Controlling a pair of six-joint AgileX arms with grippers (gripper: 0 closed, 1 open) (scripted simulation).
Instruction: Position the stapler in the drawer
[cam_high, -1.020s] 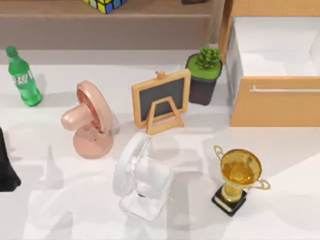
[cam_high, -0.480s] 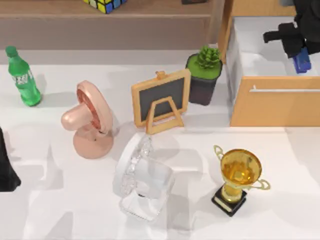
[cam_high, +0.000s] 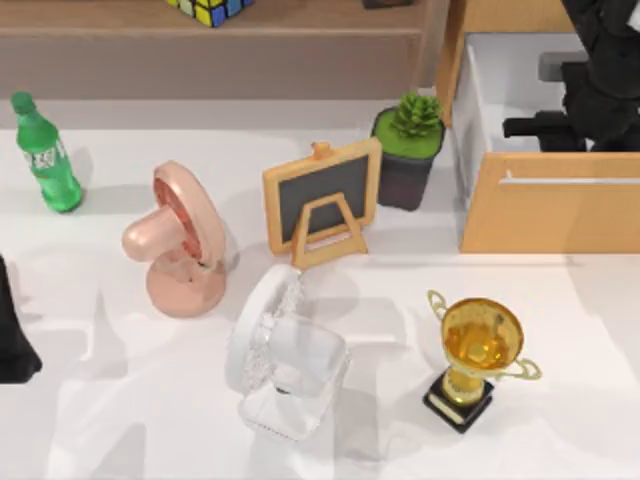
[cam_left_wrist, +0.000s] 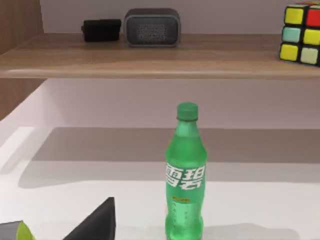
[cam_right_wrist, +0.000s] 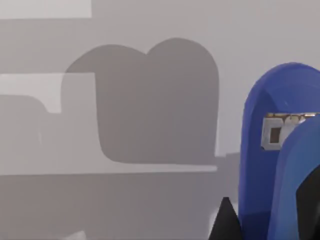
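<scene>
A white table (cam_high: 120, 420) carries, from its left side, a green soda bottle (cam_high: 45, 155), a pink desk fan (cam_high: 178, 240), a small chalkboard easel (cam_high: 322, 200), a clear white fan (cam_high: 285, 360), a potted succulent (cam_high: 410, 145), a gold trophy (cam_high: 478, 355) and the light-tan drawer (cam_high: 550, 205) at the right. Behind them, the brown wooden shelf (cam_left_wrist: 150, 55) holds a Rubik's cube (cam_left_wrist: 301, 32), a grey speaker (cam_left_wrist: 151, 27) and a small black box (cam_left_wrist: 101, 30).

Counting now: two fans (cam_high: 178, 240) (cam_high: 282, 355), one bottle (cam_high: 45, 155), chalkboard (cam_high: 322, 200), plant (cam_high: 408, 148), trophy (cam_high: 478, 355), cube (cam_high: 210, 9), drawer (cam_high: 550, 215), stapler (cam_right_wrist: 280, 160).
</scene>
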